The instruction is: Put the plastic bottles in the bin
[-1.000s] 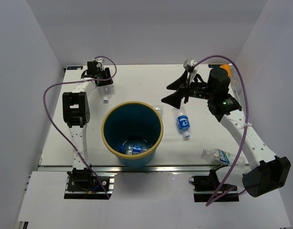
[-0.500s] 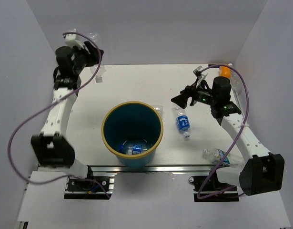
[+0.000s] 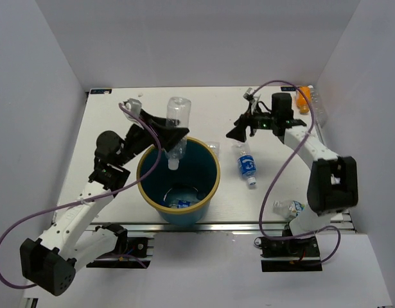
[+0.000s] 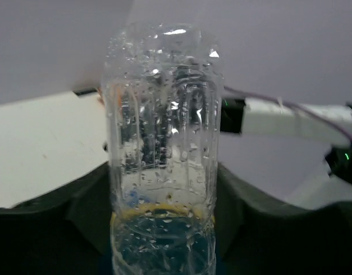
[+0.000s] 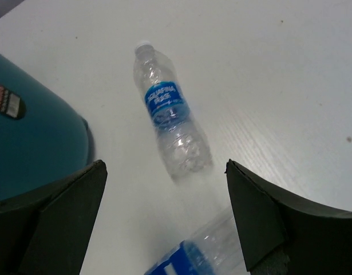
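Nearest, at the table's (image 3: 120,115) front right edge, a green-white bottle (image 3: 292,207) lies on its side. The bin (image 3: 144,183) stands upright, front of centre; a blue-labelled bottle lies at its bottom. Over its far-left rim the left gripper (image 3: 173,136) is clamped on a clear bottle (image 3: 177,119), held cap-down with the cap over the bin's mouth. In the left wrist view that bottle (image 4: 161,143) fills the gap between the two fingers (image 4: 87,212), unlabelled and beaded with droplets.

Right of the bin a blue-label bottle (image 3: 247,165) lies on the table, cap towards the front. A small bottle (image 3: 213,147) lies against the bin's far-right rim. The right gripper (image 3: 239,128) hovers beyond these, jaws spread wide and empty. From its wrist the blue-label bottle (image 5: 170,123) lies ahead of the fingertips, a second bottle (image 5: 193,256) shows partly between the fingers (image 5: 67,212), and the bin wall (image 5: 32,143) is to the left.

In the far right corner sit an orange bottle (image 3: 304,97) and, beside it, a see-through bottle (image 3: 319,108).
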`<state>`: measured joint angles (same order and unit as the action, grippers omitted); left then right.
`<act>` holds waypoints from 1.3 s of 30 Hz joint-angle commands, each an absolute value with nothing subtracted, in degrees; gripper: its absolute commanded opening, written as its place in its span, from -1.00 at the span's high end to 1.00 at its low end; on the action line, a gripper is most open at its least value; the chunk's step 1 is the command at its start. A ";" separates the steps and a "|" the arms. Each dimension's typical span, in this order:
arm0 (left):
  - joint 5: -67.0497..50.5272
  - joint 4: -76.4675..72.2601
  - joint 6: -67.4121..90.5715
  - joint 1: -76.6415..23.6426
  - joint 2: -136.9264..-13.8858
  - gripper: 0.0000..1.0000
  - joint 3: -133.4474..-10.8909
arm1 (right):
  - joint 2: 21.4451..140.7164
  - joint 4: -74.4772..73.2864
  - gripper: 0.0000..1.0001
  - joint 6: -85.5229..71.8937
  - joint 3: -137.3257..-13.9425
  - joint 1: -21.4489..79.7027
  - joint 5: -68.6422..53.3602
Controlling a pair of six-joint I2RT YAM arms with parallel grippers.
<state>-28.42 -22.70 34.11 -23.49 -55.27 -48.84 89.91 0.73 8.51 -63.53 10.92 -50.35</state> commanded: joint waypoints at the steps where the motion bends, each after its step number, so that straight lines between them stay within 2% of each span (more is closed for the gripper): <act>1: -29.26 -25.40 34.81 -26.19 -52.30 -0.51 -45.54 | 98.48 -12.79 -0.79 25.21 -76.75 11.60 -54.84; 5: -30.93 -21.89 32.52 -26.45 -50.80 -0.77 -46.49 | 105.90 -17.31 -0.79 28.90 -82.70 16.78 -47.04; 6: -31.02 -21.36 32.17 -26.46 -50.63 -0.96 -46.76 | 107.47 -17.49 -0.79 31.70 -82.97 17.83 -45.89; 11: -29.53 -17.67 28.92 -26.63 -50.80 -0.96 -50.35 | 111.70 -21.34 -0.79 34.89 -87.52 22.23 -46.84; 14: -22.79 -11.89 26.04 -26.63 -52.99 -0.96 -53.43 | 113.90 -22.94 -0.79 37.00 -88.59 25.13 -45.28; 18: 3.70 -2.91 22.42 -26.37 -56.24 -0.96 -57.99 | 117.58 -20.48 -0.79 35.51 -90.17 27.59 -42.80; 20: 8.42 -0.36 21.54 -25.58 -58.52 -0.96 -59.32 | 118.82 -19.70 -0.79 35.07 -90.96 27.69 -42.37; 24: 10.64 2.29 22.76 -21.90 -60.20 -0.96 -59.24 | 120.93 -16.88 -0.79 33.84 -90.70 27.69 -39.38; 29: 8.70 2.46 29.25 -11.00 -60.21 -0.96 -52.75 | 123.48 -16.17 -0.79 31.73 -90.88 27.69 -38.59; 32: 11.85 3.51 30.93 -7.39 -59.33 -0.96 -48.00 | 123.84 -15.64 -0.65 29.27 -90.18 27.69 -37.10; 35: 12.74 3.78 31.64 -6.07 -58.45 -0.96 -45.19 | 121.56 -13.37 -0.35 26.90 -89.04 27.69 -36.57; 36: 12.83 3.69 31.90 -5.89 -58.27 -0.96 -44.74 | 119.29 -12.14 -0.03 25.24 -88.86 27.51 -35.26; 37: 12.83 3.69 31.99 -5.80 -58.10 -0.96 -44.48 | 118.05 -10.74 0.09 20.96 -88.86 27.25 -33.77; 39: 14.58 5.44 31.82 -5.80 -57.75 -0.97 -44.47 | 113.57 -10.37 0.09 18.03 -89.82 25.94 -32.26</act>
<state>12.01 4.78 30.81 -6.09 -60.38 -44.14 122.21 -15.20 24.67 -88.33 27.55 -34.72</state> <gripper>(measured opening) 0.984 0.570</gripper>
